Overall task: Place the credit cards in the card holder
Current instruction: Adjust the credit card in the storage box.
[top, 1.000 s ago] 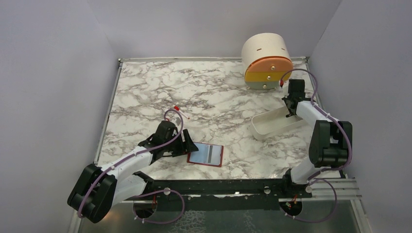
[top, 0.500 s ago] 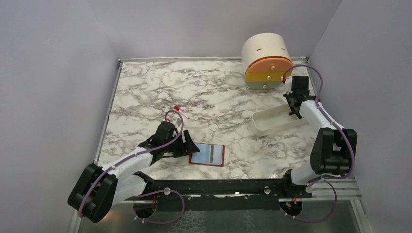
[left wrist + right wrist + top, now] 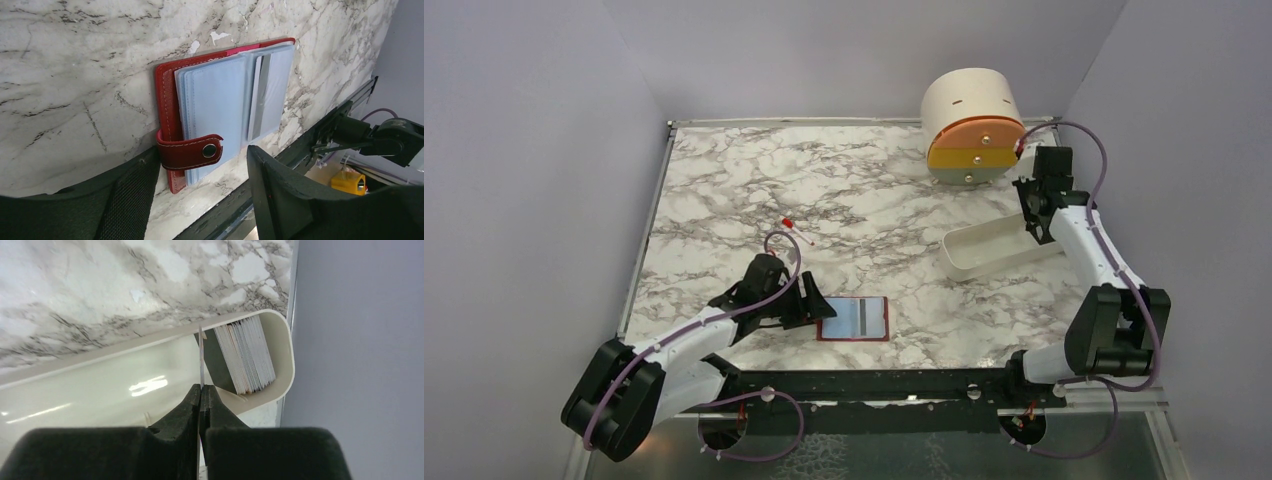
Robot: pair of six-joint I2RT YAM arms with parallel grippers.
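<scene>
The red card holder (image 3: pixel 167 107) lies open on the marble near the front edge, its clear sleeves (image 3: pixel 215 107) facing up and its snap strap (image 3: pixel 192 152) curled over the near edge. In the top view the card holder (image 3: pixel 854 319) is just right of my left gripper (image 3: pixel 810 306). My left gripper (image 3: pixel 200 167) is open, and the strap end sits between its fingers. My right gripper (image 3: pixel 201 388) is shut on one thin credit card (image 3: pixel 201 357), seen edge-on. It hangs over the white tray (image 3: pixel 150 337). A stack of credit cards (image 3: pixel 247 357) stands on edge in the tray's end.
The white tray (image 3: pixel 984 262) lies at the right, under my right gripper (image 3: pixel 1036 230). The round cream drawer unit (image 3: pixel 972 125) stands at the back right. Grey walls close in on both sides. A black rail (image 3: pixel 874 385) runs along the front edge.
My right gripper closed on a card and moved up over the tray. The left gripper and the card holder shifted slightly right, and the holder turned squarer.
</scene>
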